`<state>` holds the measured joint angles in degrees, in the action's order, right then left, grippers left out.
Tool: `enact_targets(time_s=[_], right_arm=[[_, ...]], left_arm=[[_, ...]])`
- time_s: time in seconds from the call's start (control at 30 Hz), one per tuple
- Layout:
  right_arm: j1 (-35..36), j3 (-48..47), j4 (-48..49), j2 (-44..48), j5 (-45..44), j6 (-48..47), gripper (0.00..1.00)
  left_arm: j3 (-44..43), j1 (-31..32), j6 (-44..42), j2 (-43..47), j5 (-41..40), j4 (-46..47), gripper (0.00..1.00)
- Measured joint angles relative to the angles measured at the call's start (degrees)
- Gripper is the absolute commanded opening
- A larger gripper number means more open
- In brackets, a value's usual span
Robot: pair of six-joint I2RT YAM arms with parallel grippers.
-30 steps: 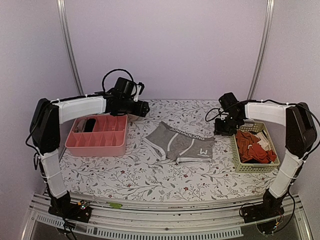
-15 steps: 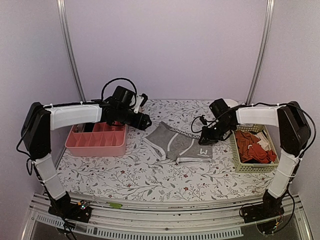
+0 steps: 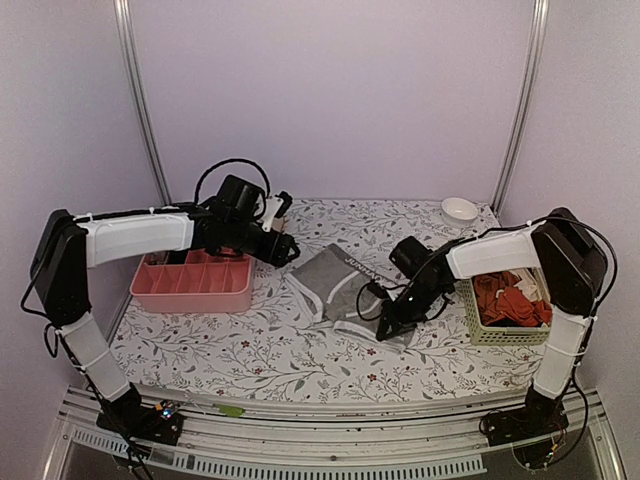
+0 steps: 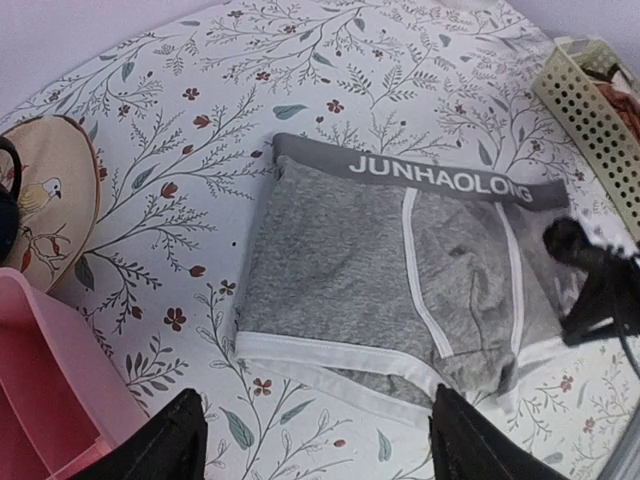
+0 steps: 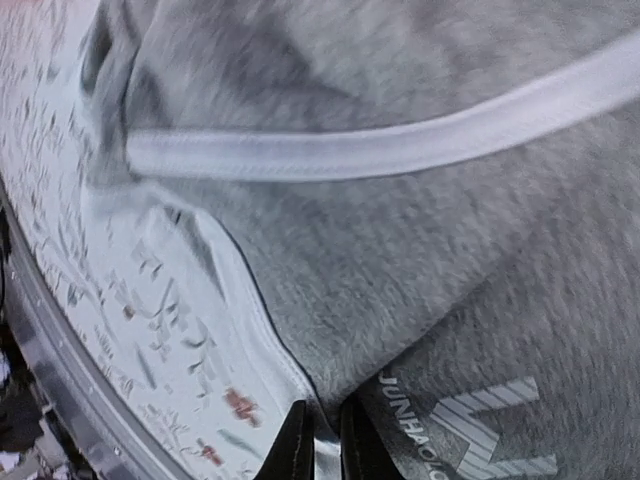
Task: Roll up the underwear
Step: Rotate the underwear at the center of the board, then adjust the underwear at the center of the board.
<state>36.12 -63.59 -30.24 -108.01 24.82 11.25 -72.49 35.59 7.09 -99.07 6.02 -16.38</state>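
1. Right gripper [image 5: 322, 442] is newly down from beside the basket [image 3: 482, 331]; jaws nearly together, apparently pinching the pale leg hem.
2. Left gripper [image 4: 315, 450] has closed in; wide open, empty.
3. Likely the roll's first grab.
4. Underwear [image 3: 325, 275] mid-table, grey, right side now rumpled.
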Motion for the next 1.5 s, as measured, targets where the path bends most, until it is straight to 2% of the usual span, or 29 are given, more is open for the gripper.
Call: enact_targets(time_s=[0.2, 0.3, 0.4, 0.53, 0.67, 0.83, 1.0, 1.17, 1.27, 1.37, 1.5], right_arm=[[13.68, -0.68, -6.58, 0.74, 15.72, -1.03, 0.16], [12.63, -2.45, -8.48, 3.65, 19.06, -0.98, 0.18], [7.67, -3.96, -8.26, 6.97, 17.59, -0.85, 0.18], [4.09, -4.26, -8.59, 7.41, 11.02, -0.94, 0.16], [4.52, -3.34, -8.72, 4.96, 6.75, -1.42, 0.15], [5.86, -2.10, -7.74, 1.44, 5.53, -1.38, 0.14], [9.07, -1.97, -5.68, -2.03, 6.69, -0.96, 0.14], [11.28, -3.26, -4.48, -4.07, 11.21, -0.15, 0.18], [12.50, -8.28, -5.95, -7.98, 14.45, -0.17, 0.23], [13.97, -12.48, -5.22, -10.32, 17.27, -0.33, 0.25], [14.08, -12.33, -2.89, -7.67, 19.61, 1.03, 0.25]], left_arm=[[1.27, 0.37, -1.09, 1.11, 0.52, -1.18, 0.76], [1.92, 0.76, -1.44, 1.11, 1.81, -1.49, 0.74], [2.49, 1.62, -1.95, 1.11, 4.07, -1.79, 0.70], [2.45, 4.94, -3.28, 0.13, 6.78, -1.90, 0.56], [2.25, 9.11, -3.87, -3.91, 10.12, -1.97, 0.38], [1.75, 12.46, -4.07, -9.25, 11.43, -3.23, 0.31], [-0.46, 13.55, -4.07, -13.29, 8.87, -6.38, 0.24], [-5.09, 12.98, -5.27, -18.40, 2.43, -10.75, 0.20], [-7.56, 12.24, -6.25, -19.69, -0.98, -12.63, 0.21], [-8.79, 10.78, -6.73, -20.15, -3.61, -13.97, 0.25], [-8.98, 8.57, -8.11, -19.80, -4.17, -14.56, 0.34]])
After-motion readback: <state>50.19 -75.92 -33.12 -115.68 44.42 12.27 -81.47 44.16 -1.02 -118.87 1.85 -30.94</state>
